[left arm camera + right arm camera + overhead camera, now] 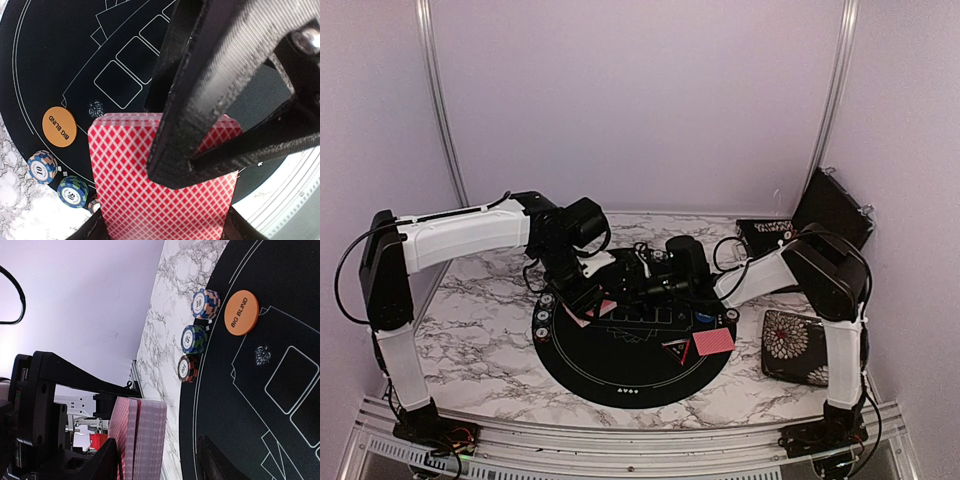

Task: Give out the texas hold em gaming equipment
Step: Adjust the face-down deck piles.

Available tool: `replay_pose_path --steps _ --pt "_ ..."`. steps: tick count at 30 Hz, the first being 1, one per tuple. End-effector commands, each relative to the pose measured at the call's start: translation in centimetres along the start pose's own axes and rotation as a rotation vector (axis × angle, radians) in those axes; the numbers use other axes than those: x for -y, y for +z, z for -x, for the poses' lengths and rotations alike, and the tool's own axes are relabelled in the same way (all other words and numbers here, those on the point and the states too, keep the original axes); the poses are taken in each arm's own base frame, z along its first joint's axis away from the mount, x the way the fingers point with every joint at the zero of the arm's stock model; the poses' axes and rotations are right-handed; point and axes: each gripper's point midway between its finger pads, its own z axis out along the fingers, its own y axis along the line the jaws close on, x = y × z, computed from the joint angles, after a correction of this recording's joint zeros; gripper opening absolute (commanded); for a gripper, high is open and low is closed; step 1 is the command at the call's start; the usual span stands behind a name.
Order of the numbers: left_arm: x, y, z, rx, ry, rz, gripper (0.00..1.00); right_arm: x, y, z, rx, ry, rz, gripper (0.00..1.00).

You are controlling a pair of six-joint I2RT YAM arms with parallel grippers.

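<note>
Top: left gripper [582, 300] holds red diamond-backed card deck [592, 314] over far-left rim of round black mat [590, 362]; right gripper [626, 296] meets it. Left wrist: deck's long axis points toward mat centre, backs up. Right wrist: deck edge-on, right jaws apart, straddling it, gap on one side.

The round orange button [59, 127] is carrying the black words "BIG BLIND". The blue-and-orange striped poker chip stack [42, 167] is showing "10" on its white centre. The green-and-blue striped chip stack [73, 191] just beside it is showing "50". The red-and-black striped chip stack [187, 368] is bearing "100". A small white emblem [261, 355] is appearing on the round black mat [295, 285], too fine to make out.
</note>
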Motion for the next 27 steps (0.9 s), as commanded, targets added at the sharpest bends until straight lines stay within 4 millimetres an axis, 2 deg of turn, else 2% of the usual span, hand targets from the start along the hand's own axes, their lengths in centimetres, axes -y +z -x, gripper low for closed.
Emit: replay_pose_path --steps 1,10,15,22,27 --pt "0.1 -2.0 0.6 0.068 0.011 0.006 0.45 -3.5 -0.1 -0.4 -0.014 -0.047 0.082 0.52" --pt "0.1 -1.9 0.7 0.067 0.011 0.008 0.45 -4.2 0.5 -1.4 -0.036 -0.022 0.137 0.51" --pt "0.0 -1.9 0.7 0.068 0.01 0.009 0.45 -4.1 0.7 -1.8 -0.046 -0.008 0.148 0.46" --pt "0.0 -2.0 0.7 0.072 0.01 0.013 0.45 -3.9 0.8 -2.0 -0.048 0.013 0.161 0.32" --pt "0.0 -2.0 0.6 0.071 0.008 0.013 0.46 -4.0 0.7 -2.0 -0.049 0.016 0.171 0.14"
